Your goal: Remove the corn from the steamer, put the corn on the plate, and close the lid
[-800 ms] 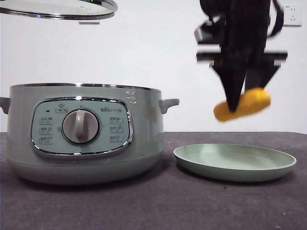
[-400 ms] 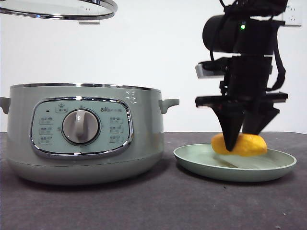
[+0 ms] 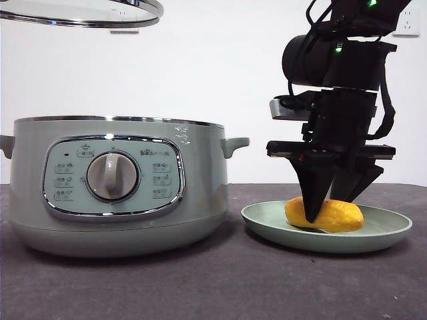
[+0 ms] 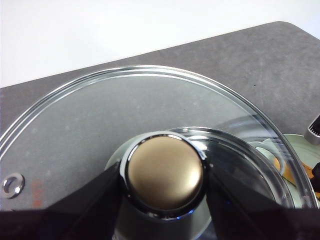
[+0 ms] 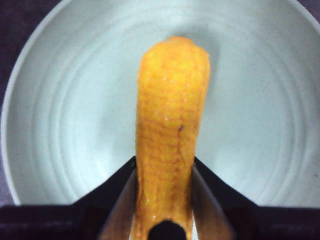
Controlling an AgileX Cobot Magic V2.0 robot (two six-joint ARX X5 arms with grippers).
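The corn [image 3: 333,215] lies on the pale green plate [image 3: 393,230] to the right of the steamer [image 3: 113,187]. My right gripper [image 3: 327,210] stands over the plate, its jaws pressed on both sides of the corn [image 5: 172,125], which rests on the plate [image 5: 60,100] in the right wrist view too. The steamer is open; I cannot see inside it. My left gripper [image 4: 164,187] is shut on the knob [image 4: 164,172] of the glass lid [image 4: 75,125] and holds the lid [image 3: 80,17] high above the steamer.
The steamer's side handle [image 3: 235,144] sticks out toward the plate. A dark grey table [image 3: 220,287] carries both. A wall socket [image 3: 407,20] is on the white wall at the back right.
My right gripper has come down with the corn from above the plate until the corn rests on it. The lid and the steamer have not moved.
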